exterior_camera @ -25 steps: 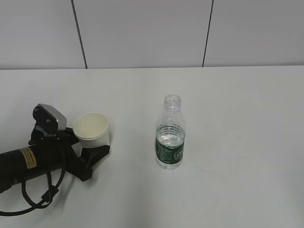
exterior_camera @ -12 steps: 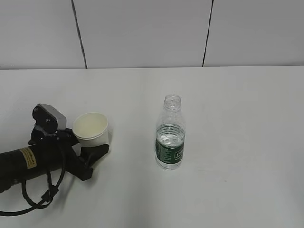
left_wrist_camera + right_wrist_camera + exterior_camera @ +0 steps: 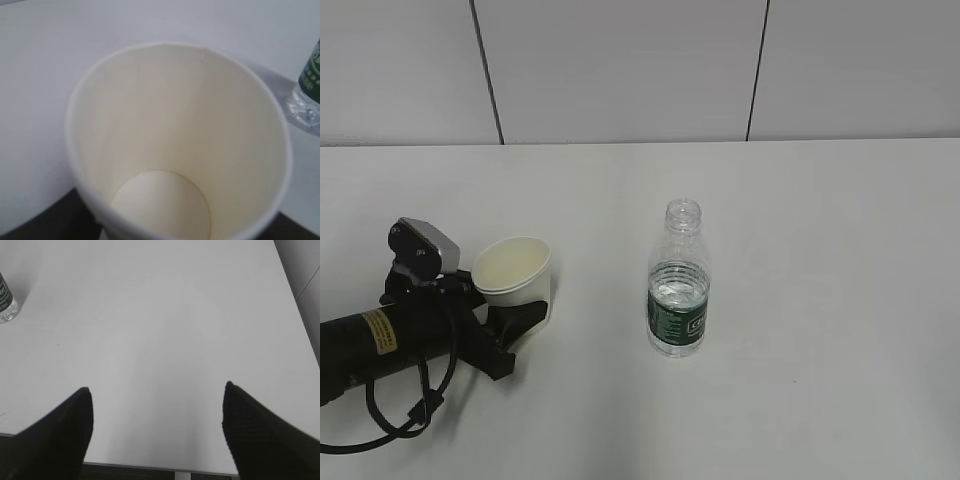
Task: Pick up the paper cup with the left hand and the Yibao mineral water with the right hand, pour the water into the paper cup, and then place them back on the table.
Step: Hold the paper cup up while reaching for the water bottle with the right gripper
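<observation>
The white paper cup (image 3: 513, 270) stands left of centre on the table (image 3: 820, 250), tipped slightly to the left. My left gripper (image 3: 520, 296) comes in low from the left and is shut on the cup's lower wall; one black finger (image 3: 523, 316) shows in front, the other is hidden behind it. The cup's cream inside (image 3: 175, 140) fills the left wrist view. The Yibao mineral water (image 3: 678, 290), uncapped and partly full, stands upright at the centre, untouched. My right gripper (image 3: 157, 388) is open over bare table, far from the bottle (image 3: 5, 300); the exterior view does not show it.
A grey panelled wall (image 3: 620, 70) rises behind the table's far edge. The left arm's cable (image 3: 390, 420) loops on the tabletop at the lower left. The table's near edge (image 3: 150, 467) lies just below the right gripper.
The left gripper's fingers have closed in on the paper cup, and the cup has tipped slightly to the left. The bottle and the right gripper have not moved.
</observation>
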`<state>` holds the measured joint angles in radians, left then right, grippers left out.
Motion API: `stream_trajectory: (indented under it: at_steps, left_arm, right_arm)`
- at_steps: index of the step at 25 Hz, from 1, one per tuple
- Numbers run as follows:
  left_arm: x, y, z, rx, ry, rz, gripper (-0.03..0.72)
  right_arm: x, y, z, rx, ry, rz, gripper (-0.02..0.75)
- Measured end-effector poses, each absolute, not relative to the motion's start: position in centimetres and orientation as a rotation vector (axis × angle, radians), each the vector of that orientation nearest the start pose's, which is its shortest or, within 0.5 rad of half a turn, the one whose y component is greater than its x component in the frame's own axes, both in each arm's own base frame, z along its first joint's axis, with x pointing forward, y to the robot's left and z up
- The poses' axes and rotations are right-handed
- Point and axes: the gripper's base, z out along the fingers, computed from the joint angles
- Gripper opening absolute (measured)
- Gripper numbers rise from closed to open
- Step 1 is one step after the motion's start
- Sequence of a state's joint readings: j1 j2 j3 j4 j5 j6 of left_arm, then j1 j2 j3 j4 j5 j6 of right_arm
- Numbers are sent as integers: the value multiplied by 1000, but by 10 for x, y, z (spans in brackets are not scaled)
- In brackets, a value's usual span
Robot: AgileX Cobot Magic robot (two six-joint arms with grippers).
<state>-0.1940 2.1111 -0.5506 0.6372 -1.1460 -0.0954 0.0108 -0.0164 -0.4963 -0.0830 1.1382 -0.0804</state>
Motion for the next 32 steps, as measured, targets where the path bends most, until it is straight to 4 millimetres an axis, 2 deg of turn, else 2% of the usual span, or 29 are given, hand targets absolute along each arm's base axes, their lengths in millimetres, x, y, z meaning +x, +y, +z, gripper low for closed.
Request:
stream_trajectory:
  at_steps: [9,15,21,32]
  left_arm:
    - [273,-111,68,810,1801,-640,438]
    - [275,-113,90,829,1729,-645,438]
    - [273,-115,100,873,1684,-654,437]
    - [272,-115,100,880,1682,-658,437]
  right_arm:
    - [-10,-7,270,-88,2108,-142,592]
    - [-10,-7,270,-88,2108,-142,592]
    - [-11,-7,271,-88,2103,-142,592]
    - [-2,-4,299,-87,1819,-123,592]
